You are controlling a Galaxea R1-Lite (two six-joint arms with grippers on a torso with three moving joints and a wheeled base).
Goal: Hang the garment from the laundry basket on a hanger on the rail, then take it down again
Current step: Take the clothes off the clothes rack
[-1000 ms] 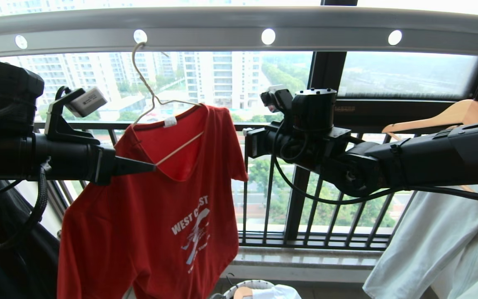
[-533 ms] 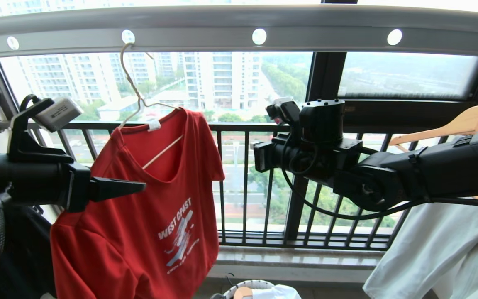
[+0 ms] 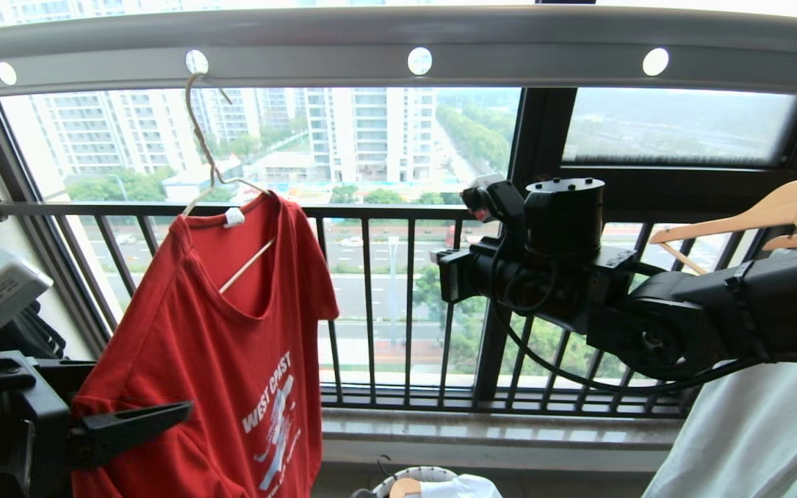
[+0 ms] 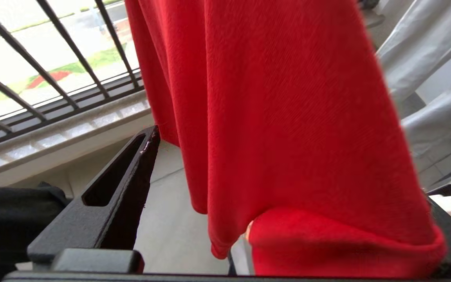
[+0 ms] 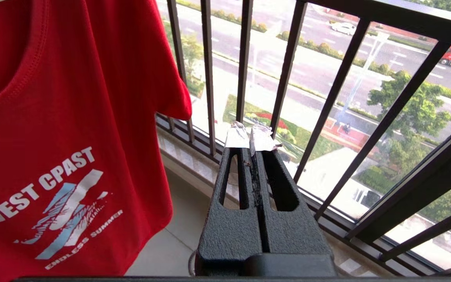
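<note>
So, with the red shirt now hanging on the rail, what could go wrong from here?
1. The red T-shirt sits crooked on the wire hanger, which tilts, so the shirt may slide off.
2. In the left wrist view, red cloth is draped over one finger of the open left tool; moving that arm could drag the shirt.
3. The long hook sits in only one hole of the rail; a tug could unhook it.

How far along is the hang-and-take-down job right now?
Done: the red T-shirt hangs on the wire hanger, hooked in a hole of the rail.
In hand: nothing is gripped; the left gripper stands open low beside the shirt, with the hem draped over one finger in its wrist view; the right gripper is shut and apart from it.
Left: taking it down again.
</note>
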